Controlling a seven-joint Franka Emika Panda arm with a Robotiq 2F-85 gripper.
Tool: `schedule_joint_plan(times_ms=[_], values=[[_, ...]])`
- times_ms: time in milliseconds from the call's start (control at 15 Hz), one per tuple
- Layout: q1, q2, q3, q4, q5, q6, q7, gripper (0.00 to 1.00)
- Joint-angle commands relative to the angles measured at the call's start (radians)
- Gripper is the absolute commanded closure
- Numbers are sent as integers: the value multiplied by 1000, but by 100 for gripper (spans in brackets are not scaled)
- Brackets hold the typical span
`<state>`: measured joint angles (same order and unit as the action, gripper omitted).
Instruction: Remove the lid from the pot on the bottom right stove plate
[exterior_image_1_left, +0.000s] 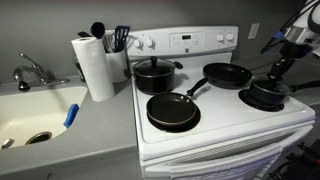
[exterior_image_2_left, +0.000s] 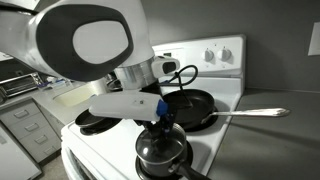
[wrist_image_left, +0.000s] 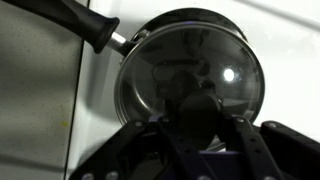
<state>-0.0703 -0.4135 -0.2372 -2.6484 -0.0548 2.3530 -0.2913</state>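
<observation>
end effector (exterior_image_2_left: 161, 123) hangs low over the front right plate, clenched or loose, i can't tell. big white stove (exterior_image_1_left: 225, 112), its panel labels too small to read. paper towel roll (exterior_image_1_left: 97, 68) stands beside it. frying pan (exterior_image_1_left: 172, 112) sits front left. the pot (exterior_image_1_left: 264, 97) is on the front right plate, and a black handle (wrist_image_left: 85, 25) meets its rim. glass lid (wrist_image_left: 190, 60) is on, right under the fingers, and its knob (wrist_image_left: 200, 108) sits between them.
</observation>
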Motion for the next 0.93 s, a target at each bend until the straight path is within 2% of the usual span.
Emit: schedule_joint_plan(times_ms=[0,867], values=[[-23,-8,26,-2,-18,-11,4,85],[-21,-4,49,25,-74,-31,1,85]])
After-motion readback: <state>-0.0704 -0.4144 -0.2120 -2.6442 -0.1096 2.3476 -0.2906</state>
